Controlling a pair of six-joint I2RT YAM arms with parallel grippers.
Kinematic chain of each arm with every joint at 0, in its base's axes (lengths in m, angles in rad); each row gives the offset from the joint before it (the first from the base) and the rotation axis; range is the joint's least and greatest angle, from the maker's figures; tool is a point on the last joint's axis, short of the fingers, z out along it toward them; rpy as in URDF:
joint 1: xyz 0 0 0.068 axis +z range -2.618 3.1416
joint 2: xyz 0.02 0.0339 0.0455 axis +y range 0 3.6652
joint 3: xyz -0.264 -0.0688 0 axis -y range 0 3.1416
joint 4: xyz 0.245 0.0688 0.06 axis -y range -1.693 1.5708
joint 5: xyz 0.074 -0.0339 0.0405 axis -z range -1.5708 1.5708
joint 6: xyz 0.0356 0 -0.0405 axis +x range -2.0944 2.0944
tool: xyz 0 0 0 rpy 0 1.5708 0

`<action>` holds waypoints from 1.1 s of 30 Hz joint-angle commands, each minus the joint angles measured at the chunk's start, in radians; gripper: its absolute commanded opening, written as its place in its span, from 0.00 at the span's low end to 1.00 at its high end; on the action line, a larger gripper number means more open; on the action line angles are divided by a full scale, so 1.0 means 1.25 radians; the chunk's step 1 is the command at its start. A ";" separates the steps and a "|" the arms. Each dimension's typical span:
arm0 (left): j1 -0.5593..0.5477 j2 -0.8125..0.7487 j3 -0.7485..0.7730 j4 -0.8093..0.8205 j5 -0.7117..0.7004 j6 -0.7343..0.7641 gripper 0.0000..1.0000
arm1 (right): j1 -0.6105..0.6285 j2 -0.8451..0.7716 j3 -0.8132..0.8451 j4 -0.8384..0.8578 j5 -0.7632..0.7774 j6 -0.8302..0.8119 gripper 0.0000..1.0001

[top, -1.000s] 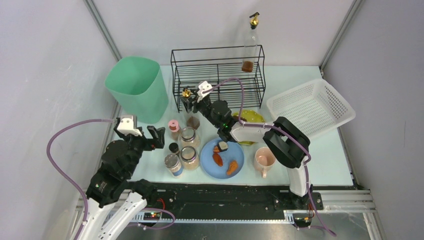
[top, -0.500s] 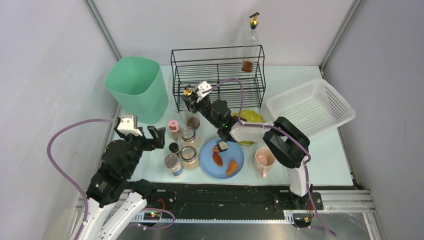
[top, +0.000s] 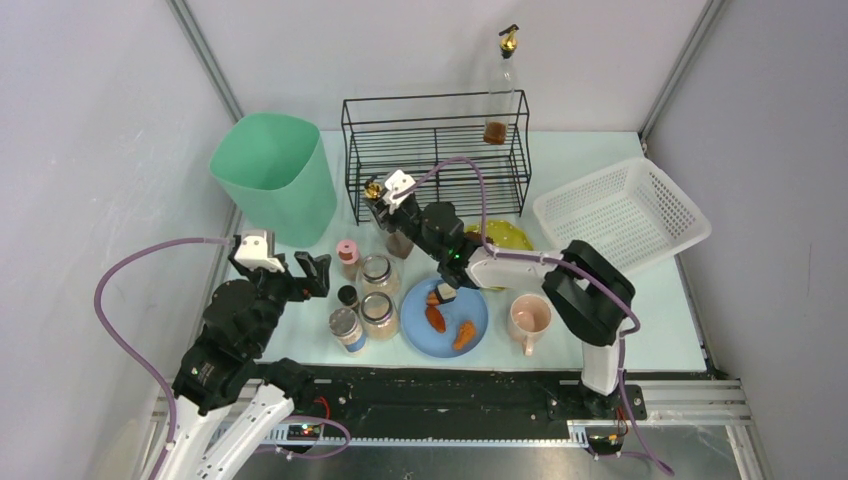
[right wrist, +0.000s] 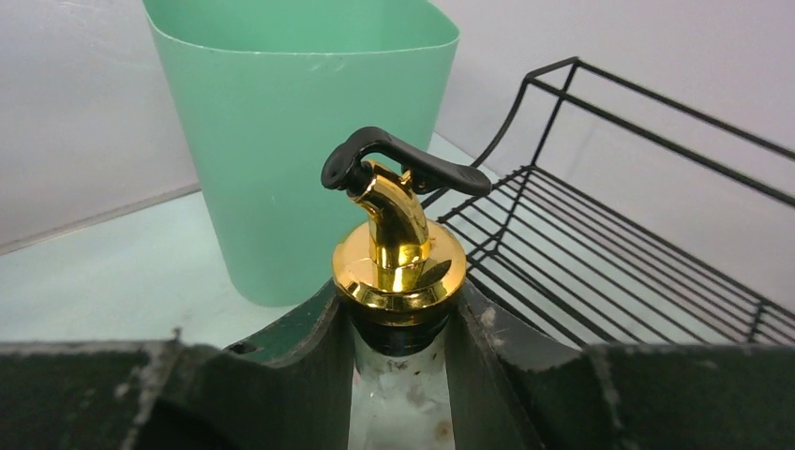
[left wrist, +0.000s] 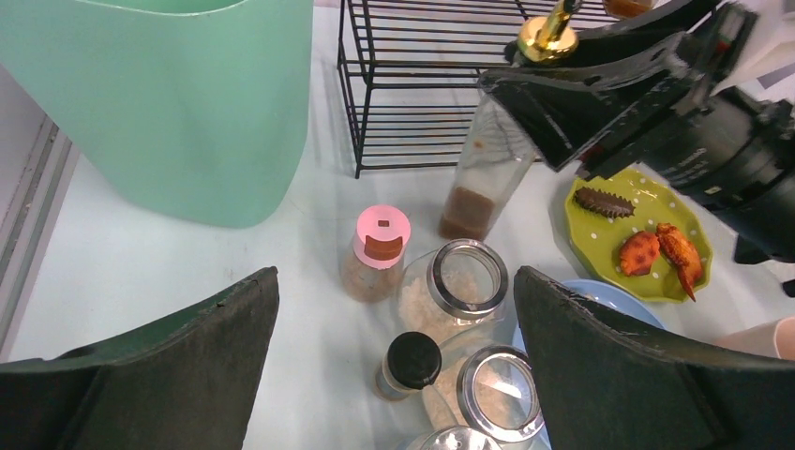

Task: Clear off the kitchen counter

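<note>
Right wrist view, right gripper (right wrist: 398, 361) clamped on neck of gold-spouted bottle (right wrist: 397, 253), brown sauce low inside, left gripper (left wrist: 394, 356) wide open, empty, powder-filled jars (left wrist: 461, 281) at bottle's 6 o'clock

L arm (top: 238, 322), at 7 o'clock in top view: chunky black joint housings, white lower link nr the base. R arm (top: 583, 295), at 4 o'clock: same build, black joints w/ white links betw. them. Each has a pale purple cable (top: 118, 288) running off the wrist and a small white cam block (top: 256, 250) on top of it. L gripper (top: 305, 272) fingers (left wrist: 159, 375): broad, curved, matte dk green-black. R gripper (top: 385, 205) fingers (right wrist: 281, 384): same colour, edges scuffed w/ pale flecks.
</note>
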 commanded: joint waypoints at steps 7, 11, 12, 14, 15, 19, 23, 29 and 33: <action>0.005 0.007 0.002 0.012 0.001 0.001 0.98 | -0.028 -0.255 -0.032 -0.006 -0.015 -0.131 0.00; 0.006 0.008 0.002 0.012 0.002 0.002 0.98 | -0.051 -0.333 -0.033 -0.076 -0.044 -0.144 0.00; 0.006 0.010 0.002 0.011 0.002 0.002 0.98 | -0.063 -0.357 -0.032 -0.092 -0.057 -0.146 0.00; 0.006 0.012 0.002 0.012 0.002 0.002 0.98 | -0.088 -0.388 -0.032 -0.106 -0.088 -0.140 0.00; 0.006 0.014 0.003 0.012 0.003 0.002 0.98 | -0.109 -0.401 -0.031 -0.110 -0.100 -0.132 0.00; 0.007 0.022 0.004 0.011 0.003 0.002 0.98 | -0.183 -0.434 -0.005 -0.134 -0.184 -0.083 0.00; 0.011 0.028 0.004 0.013 0.003 0.003 0.98 | -0.267 -0.420 0.043 -0.123 -0.280 -0.027 0.00; 0.014 0.043 0.005 0.013 0.006 0.004 0.98 | -0.342 -0.337 0.179 -0.117 -0.359 0.005 0.00; 0.016 0.044 0.004 0.013 0.005 0.004 0.98 | -0.380 -0.265 0.286 -0.136 -0.397 0.038 0.00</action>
